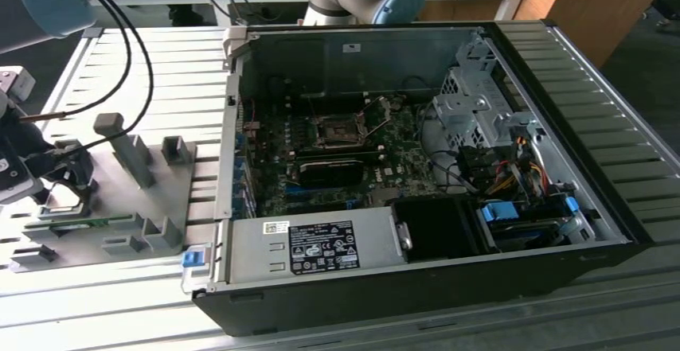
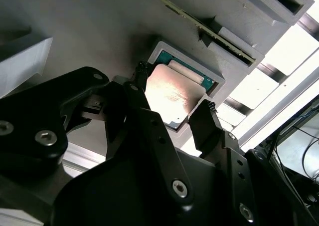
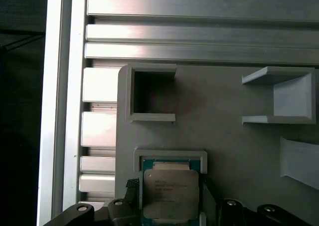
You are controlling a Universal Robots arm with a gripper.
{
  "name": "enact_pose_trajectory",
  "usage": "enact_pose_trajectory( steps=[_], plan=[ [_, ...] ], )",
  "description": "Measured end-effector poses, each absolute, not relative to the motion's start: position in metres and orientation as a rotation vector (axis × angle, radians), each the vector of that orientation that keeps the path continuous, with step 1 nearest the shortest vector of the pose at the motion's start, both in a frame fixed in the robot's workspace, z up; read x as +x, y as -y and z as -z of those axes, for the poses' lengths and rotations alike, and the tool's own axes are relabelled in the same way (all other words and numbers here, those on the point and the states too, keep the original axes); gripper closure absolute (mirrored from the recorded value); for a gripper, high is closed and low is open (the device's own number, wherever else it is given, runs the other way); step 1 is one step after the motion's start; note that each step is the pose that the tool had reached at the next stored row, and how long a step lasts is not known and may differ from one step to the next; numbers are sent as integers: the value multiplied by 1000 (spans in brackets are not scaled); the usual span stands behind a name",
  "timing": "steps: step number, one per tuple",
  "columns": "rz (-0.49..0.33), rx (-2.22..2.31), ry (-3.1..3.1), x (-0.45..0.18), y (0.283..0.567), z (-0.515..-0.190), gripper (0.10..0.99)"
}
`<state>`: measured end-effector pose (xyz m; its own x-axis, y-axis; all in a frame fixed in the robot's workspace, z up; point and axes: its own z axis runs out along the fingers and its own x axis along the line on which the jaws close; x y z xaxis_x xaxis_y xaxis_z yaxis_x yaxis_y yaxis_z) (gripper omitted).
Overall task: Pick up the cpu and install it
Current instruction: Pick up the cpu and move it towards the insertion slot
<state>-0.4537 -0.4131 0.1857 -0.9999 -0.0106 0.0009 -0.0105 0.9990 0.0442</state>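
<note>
Lit softly and evenly in the exterior view, with a pale sheen along the ribbed aluminium table (image 1: 595, 56). Sinks into shadow inside the open black computer case (image 1: 318, 319), darkest around the black boxy shroud (image 1: 441, 228). Glares near white on the silvery metal top of the small square cpu (image 2: 172, 99) in the second wrist view, and burns out on the table slats there. Looks dimmer and flatter in the first wrist view, with bright bands on the slats and a dark hollow in the grey plastic square pocket (image 3: 152, 91).

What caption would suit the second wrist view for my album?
Gripper at the cpu, which lies in a grey tray's pocket.
</note>
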Motion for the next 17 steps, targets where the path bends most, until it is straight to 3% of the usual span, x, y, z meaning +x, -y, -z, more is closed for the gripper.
enact_pose_trajectory(
  steps=[4, 5, 17],
  plan=[
    [69, 16, 3139, -454, 413, -186, 486],
    [69, 17, 3139, -454, 413, -186, 549],
    [71, 16, 3136, -454, 413, -207, 557]
  ],
)
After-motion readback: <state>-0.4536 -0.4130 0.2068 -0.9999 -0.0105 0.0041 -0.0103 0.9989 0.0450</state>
